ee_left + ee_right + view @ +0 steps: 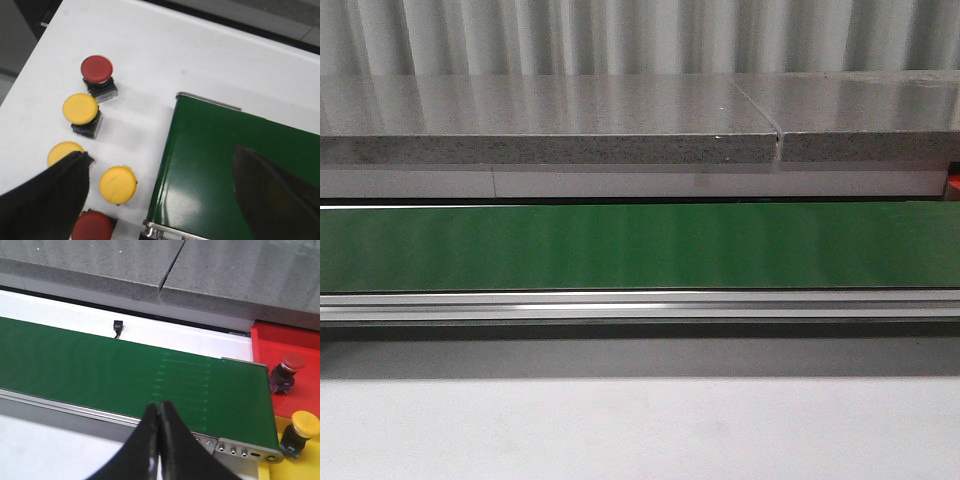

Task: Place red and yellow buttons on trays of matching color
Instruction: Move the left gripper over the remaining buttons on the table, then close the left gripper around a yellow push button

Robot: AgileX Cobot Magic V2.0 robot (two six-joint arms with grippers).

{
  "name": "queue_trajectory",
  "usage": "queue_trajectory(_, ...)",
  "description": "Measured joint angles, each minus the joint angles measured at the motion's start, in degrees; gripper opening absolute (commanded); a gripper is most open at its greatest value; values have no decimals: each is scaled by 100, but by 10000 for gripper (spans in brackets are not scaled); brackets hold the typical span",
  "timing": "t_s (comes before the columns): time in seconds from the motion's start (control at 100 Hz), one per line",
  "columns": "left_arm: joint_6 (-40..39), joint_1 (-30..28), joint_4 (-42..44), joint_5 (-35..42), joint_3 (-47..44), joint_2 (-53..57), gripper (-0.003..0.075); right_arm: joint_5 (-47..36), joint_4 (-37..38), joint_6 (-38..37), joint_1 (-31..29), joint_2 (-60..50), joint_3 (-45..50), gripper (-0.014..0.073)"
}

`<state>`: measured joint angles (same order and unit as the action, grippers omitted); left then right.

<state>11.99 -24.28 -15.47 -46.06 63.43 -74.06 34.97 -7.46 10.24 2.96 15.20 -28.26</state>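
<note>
Across the front view runs a green conveyor belt (640, 245) with an aluminium rail along its near edge, a grey stone ledge (550, 120) behind it and the white bench (640, 430) in front; no arm or button shows there, just a bit of the red tray at the right edge.

Only the left wrist view shows the supply of buttons on the white bench beside the belt's end: a red button (97, 68), a yellow button (80, 108) just next to it, a second yellow button (63, 152) partly hidden by a dark finger, a third yellow button (117, 184), and a second red button (92, 227) cut by the picture's edge. All stand clear of the belt. The left end effector (165, 200) is spread wide with nothing between its fingers (45, 200); one finger hangs over the buttons, the other over the belt.

The right wrist view shows the trays at the belt's other end. A red tray (300, 340) carries a red-capped button (289, 367), and a yellow tray (305, 467) next to it carries a yellow-capped button (299, 432). A small black sensor (118, 328) sits on the white strip behind the belt. The right end effector (159, 412) is closed, its tips pressed together, holding nothing, above the belt's near rail.
</note>
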Motion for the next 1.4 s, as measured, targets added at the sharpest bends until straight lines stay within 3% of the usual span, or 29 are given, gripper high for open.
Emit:
queue_trajectory(0.29, -1083, -170, 1253, -1514, 1459, -1687, 619, 0, 0, 5, 0, 0, 0, -65)
queue_trajectory(0.52, -1199, -170, 1453, -2141, 2556, -3010, 619, 0, 0, 5, 0, 0, 0, -65)
queue_trajectory(0.79, -1230, -170, 1453, -2310, 3421, -4162, 619, 0, 0, 5, 0, 0, 0, -65)
queue_trajectory(1.02, -1199, -170, 1415, -2256, 3628, -4575, 610, 0, 0, 5, 0, 0, 0, -65)
queue_trajectory(1.11, -1199, -170, 1367, -2204, 3628, -4681, 547, 0, 0, 5, 0, 0, 0, -65)
queue_trajectory(1.28, -1129, -170, 1345, -2133, 3628, -4758, 335, 0, 0, 5, 0, 0, 0, -65)
queue_trajectory(1.4, -1079, -170, 1345, -2120, 3628, -4758, 230, 0, 0, 5, 0, 0, 0, -65)
